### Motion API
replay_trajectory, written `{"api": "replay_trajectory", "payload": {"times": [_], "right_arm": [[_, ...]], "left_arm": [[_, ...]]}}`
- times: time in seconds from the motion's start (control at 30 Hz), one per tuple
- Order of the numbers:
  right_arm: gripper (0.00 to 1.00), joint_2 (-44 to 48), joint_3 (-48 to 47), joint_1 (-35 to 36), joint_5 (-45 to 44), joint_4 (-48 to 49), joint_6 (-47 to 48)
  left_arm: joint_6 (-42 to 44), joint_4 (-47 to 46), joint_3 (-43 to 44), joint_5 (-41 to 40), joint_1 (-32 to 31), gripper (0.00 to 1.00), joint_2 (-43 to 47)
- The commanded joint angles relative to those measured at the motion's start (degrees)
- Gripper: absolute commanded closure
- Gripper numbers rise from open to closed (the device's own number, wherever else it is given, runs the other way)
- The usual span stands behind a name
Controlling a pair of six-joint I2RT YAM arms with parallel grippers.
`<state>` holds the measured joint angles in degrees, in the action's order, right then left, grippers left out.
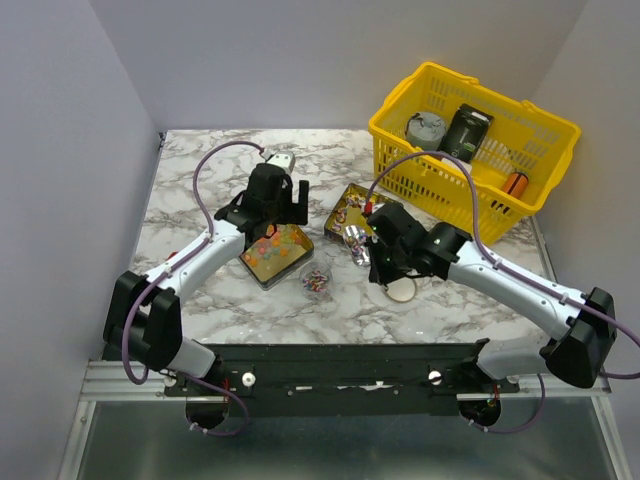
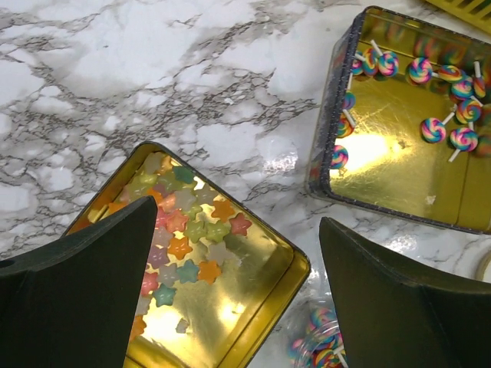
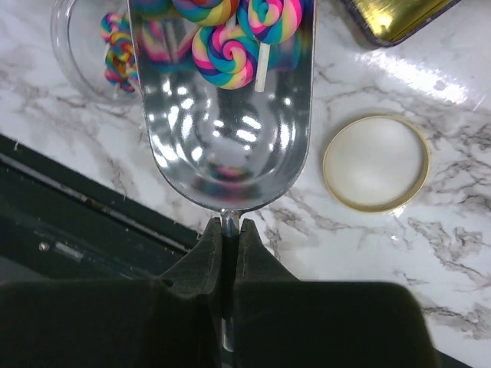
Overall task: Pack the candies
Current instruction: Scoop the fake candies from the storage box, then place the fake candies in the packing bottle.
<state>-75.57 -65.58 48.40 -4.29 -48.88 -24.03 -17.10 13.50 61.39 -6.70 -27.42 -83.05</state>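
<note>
The candies are small pastel star sweets [image 2: 184,230] in a gold tin [image 2: 295,264] and rainbow swirl lollipops [image 2: 453,84] in a second gold tin [image 2: 399,153]. My left gripper [image 2: 238,307] is open and empty, hovering over the star tin [image 1: 278,250]. My right gripper [image 3: 229,230] is shut on the handle of a metal scoop [image 3: 222,146] that carries a few swirl lollipops [image 3: 226,50]. The scoop's front overlaps the rim of a clear jar [image 3: 84,54], which holds more lollipops. In the top view the scoop [image 1: 355,240] sits between the jar [image 1: 317,278] and the second tin [image 1: 350,207].
A round cream lid [image 3: 376,162] lies flat on the marble right of the scoop, near my right gripper [image 1: 372,262]. A yellow basket [image 1: 470,140] at the back right holds a round tin, a dark packet and an orange cylinder. The black base rail runs along the near edge.
</note>
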Motion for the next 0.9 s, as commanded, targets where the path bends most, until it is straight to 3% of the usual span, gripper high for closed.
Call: {"api": "replay_trajectory", "payload": {"times": [0.0, 0.27, 0.57, 0.87], "right_arm": [[0.99, 1.0, -3.1, 1.8, 10.6, -7.3, -2.4], [0.99, -1.1, -7.5, 4.6, 19.1, -11.5, -6.5], [0.99, -6.3, -8.2, 4.6, 28.8, -9.2, -9.8], [0.99, -13.2, -11.4, 4.7, 30.7, -10.7, -8.3]], "left_arm": [[0.6, 1.5, -1.5, -3.0, 1.3, 0.01, 3.0], [0.0, 1.4, -2.1, -3.1, 1.9, 0.01, 3.3], [-1.4, 0.6, -3.4, -4.4, 2.4, 0.01, 5.1], [-0.6, 0.1, -4.1, -5.2, 2.7, 0.01, 5.6]]}}
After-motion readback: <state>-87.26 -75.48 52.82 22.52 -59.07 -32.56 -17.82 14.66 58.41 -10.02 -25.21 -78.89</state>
